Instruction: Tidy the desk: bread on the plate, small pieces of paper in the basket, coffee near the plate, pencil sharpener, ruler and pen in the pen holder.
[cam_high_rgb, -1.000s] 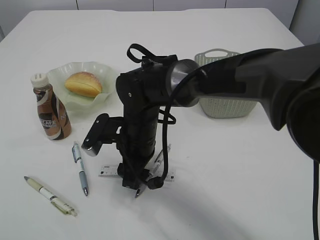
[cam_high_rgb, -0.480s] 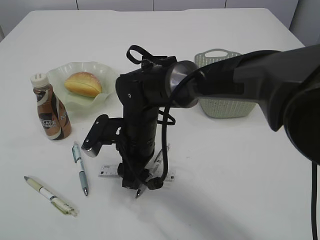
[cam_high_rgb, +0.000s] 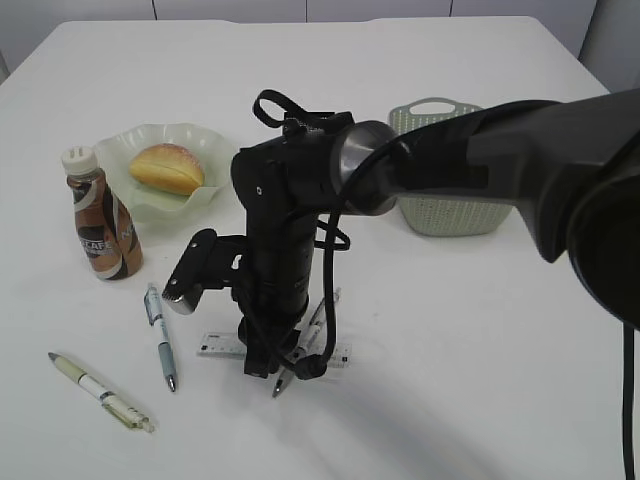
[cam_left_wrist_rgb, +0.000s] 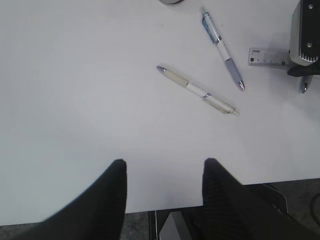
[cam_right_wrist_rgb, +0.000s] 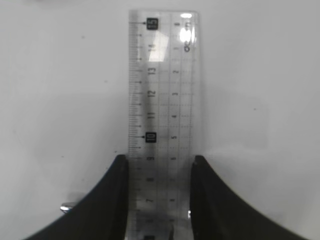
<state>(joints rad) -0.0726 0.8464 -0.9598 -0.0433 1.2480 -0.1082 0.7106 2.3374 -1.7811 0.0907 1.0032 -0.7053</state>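
Large plain white tabletop (cam_high_rgb: 470, 380), most of it bare; no black mesh pen holder in any view, so where the pens and ruler are bound for cannot be told

Pale sage-green perforated plastic basket (cam_high_rgb: 455, 215) at far right, partly hidden behind the right arm; contents not visible, and no paper scraps seen anywhere on the surface. That item unjudgeable

Translucent pale green glass plate with ruffled rim (cam_high_rgb: 125, 150) at far left. Golden-yellow oval bun (cam_high_rgb: 167, 168) sits in it: bread step looks done

Brown plastic coffee bottle with swirl label and cream cap (cam_high_rgb: 100, 215) stands upright just beside the plate's near-left edge: coffee step looks done too

Left of centre, near side, two pens lie loose on the tabletop: blue-and-white one (cam_high_rgb: 160, 337), and a cream one (cam_high_rgb: 98, 390) nearer and further left. Both untouched. No sharpener seen

Short clear flat plastic ruler with black markings (cam_right_wrist_rgb: 161, 100) lies flat near centre, under the right arm. Right pincer (cam_right_wrist_rgb: 159, 197) is down over it, one finger along each long edge, touching; ruler not lifted. Clamp not confirmed, so firmly gripped or not, cannot tell

Left pincer (cam_left_wrist_rgb: 162, 192) hangs at the near tabletop edge, fingers apart, empty

Judgement: roughly two items settled; ruler pickup in hand, pens outstanding
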